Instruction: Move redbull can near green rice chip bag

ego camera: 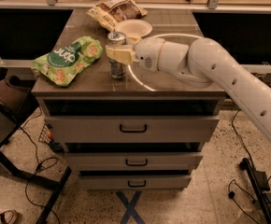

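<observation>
The redbull can [117,68] stands upright on the cabinet top [173,80], a slim silver can with a shiny rim. My gripper [117,54] reaches in from the right and is opening around the can's upper half. The green rice chip bag [68,59] lies crinkled on the left part of the top, a short gap to the left of the can. The can's base looks down on the surface.
A tan-and-brown snack bag [114,10] lies at the back, with a white bowl [133,29] just behind the can. The cabinet has three drawers [133,128] below. A dark chair [9,97] and cables stand on the left floor.
</observation>
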`<act>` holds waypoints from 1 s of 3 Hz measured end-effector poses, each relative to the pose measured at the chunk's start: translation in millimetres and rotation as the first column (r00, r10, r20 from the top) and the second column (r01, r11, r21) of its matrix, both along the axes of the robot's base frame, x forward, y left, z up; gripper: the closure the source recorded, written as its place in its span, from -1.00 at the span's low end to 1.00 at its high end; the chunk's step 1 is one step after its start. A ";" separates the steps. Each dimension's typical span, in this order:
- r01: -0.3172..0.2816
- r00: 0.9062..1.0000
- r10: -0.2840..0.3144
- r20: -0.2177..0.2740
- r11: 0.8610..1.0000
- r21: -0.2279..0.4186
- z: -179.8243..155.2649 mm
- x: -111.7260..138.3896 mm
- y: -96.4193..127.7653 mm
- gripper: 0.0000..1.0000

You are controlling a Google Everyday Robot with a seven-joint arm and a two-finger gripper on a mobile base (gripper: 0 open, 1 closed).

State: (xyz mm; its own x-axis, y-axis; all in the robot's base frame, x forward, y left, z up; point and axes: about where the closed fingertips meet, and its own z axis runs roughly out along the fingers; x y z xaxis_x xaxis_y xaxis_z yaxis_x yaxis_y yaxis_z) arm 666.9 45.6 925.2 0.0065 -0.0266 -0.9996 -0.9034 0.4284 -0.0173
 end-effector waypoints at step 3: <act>-0.011 1.000 0.011 0.001 1.000 0.000 1.0 -1.9 7.0 -1.00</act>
